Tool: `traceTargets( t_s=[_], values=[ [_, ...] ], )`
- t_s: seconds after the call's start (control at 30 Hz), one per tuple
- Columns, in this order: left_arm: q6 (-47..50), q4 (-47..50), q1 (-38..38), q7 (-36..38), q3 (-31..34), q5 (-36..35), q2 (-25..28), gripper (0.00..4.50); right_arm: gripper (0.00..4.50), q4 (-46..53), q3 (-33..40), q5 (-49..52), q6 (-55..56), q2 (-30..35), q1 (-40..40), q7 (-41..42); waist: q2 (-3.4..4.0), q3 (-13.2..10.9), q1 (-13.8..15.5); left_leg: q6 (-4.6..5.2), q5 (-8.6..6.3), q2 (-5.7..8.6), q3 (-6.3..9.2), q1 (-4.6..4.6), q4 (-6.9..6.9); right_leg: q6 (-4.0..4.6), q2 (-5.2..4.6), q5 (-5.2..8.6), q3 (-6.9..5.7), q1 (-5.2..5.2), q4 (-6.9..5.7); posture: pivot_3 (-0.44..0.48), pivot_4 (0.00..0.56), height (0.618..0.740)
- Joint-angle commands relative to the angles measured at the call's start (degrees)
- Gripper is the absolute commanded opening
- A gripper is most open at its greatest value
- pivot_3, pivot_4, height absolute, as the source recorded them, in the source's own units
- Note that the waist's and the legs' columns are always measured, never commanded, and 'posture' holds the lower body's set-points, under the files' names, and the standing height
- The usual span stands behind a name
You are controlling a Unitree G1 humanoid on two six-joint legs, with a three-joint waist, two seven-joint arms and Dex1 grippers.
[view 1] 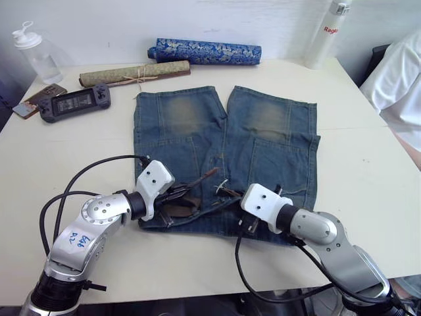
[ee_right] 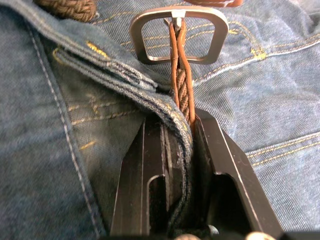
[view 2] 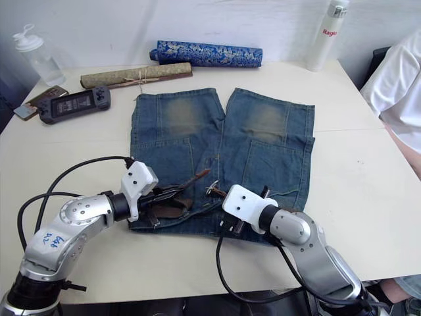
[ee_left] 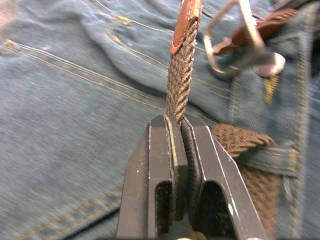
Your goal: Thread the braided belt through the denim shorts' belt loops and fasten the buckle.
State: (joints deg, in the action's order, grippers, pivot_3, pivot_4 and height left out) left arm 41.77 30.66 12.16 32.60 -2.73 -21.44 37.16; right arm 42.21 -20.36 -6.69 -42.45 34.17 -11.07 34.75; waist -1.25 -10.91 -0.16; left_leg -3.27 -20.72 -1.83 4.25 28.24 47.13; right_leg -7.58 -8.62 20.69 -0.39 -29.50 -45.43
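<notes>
Both grippers are seen at the near edge of a pale table (view 1: 368, 197), working at the waistband of the denim shorts (view 1: 263, 141). Left gripper (ee_left: 178, 124): its two black fingers are pressed together on the braided belt (ee_left: 180, 75), pinching the woven strap just below the tan leather tip (ee_left: 186, 22), which is raised off the denim and angled toward the right. Right gripper (ee_right: 181, 122): its fingers are clamped on the strap just behind the buckle (ee_right: 179, 32), with a fold of the waistband caught between them as well. The silver buckle is held just beyond those fingertips, near the middle of the waistband, and the leather tip lies close to it. More of the belt is seen tucked under a belt loop (ee_left: 262, 159) beside the left gripper.

The shorts are laid flat in the middle of the table, waistband near, both legs pointing far, with faded patches on each leg. Along the far edge, a blue patterned roll (view 1: 205, 51) and an olive rolled mat (view 1: 135, 73) tied with string are seen. A dark handheld device (view 1: 74, 103) lies at far left, a clear bottle (view 1: 36, 54) beyond it. A white bottle (view 1: 326, 34) stands at far right. A person's white sleeve (view 1: 398, 79) is seen at the right edge.
</notes>
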Motion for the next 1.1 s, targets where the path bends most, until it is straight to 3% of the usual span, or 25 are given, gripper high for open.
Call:
traceTargets(
  t_s=[0.03, 0.23, 0.67, 0.97, 1.1],
  values=[
    [-2.3, 1.9, 0.8, 3.2, -2.9, 1.1, 1.5, 0.0, 0.05, 1.9, -0.6, 0.2, 1.8, 0.5, -0.1, 0.7, 0.0, 0.0, 0.0, 0.0, 0.0, 0.0, 0.0, 0.0, 0.0, 0.0, 0.0, 0.0, 0.0, 0.0, 0.0, 0.0, 0.15, 0.645],
    [-7.1, 1.1, 1.4, 9.0, -6.6, 3.7, 4.8, 0.0, 0.05, 2.1, -0.9, -0.1, 2.2, 1.1, 0.3, 1.1, 0.0, 0.0, 0.1, 0.0, 0.0, 0.0, 0.0, 0.01, 0.0, 0.03, 0.0, 0.02, -0.01, 0.0, 0.01, 0.0, 0.15, 0.645],
    [6.0, -0.8, 4.3, -4.7, 7.9, -1.6, -5.8, 0.0, 0.05, 1.3, -1.1, 0.1, 2.6, 0.8, 0.6, 0.8, -0.02, 0.0, 0.0, 0.0, 0.0, 0.0, 0.02, -0.01, 0.0, -0.3, 0.0, -0.15, -0.02, 0.0, -0.01, 0.0, 0.15, 0.645],
    [14.2, 10.8, -8.7, 1.2, 12.1, -8.7, 3.6, 0.0, 0.05, 2.1, 3.0, 3.5, -7.8, -6.2, -0.4, -2.6, -0.02, 0.0, -0.5, 0.0, 0.0, -0.02, 0.05, -0.04, -0.08, -0.1, 0.01, -0.05, -0.02, -0.02, -0.04, 0.0, 0.15, 0.645],
    [13.2, 12.8, -10.5, 1.7, 11.0, -9.0, 5.2, 0.0, 0.05, 2.2, 3.4, 4.5, -11.8, -8.0, -1.5, -3.8, -0.01, 0.0, -0.3, 0.0, 0.0, -0.02, 0.04, -0.04, -0.07, 0.64, 0.01, 0.34, -0.02, -0.02, -0.04, 0.0, 0.15, 0.645]
  ],
)
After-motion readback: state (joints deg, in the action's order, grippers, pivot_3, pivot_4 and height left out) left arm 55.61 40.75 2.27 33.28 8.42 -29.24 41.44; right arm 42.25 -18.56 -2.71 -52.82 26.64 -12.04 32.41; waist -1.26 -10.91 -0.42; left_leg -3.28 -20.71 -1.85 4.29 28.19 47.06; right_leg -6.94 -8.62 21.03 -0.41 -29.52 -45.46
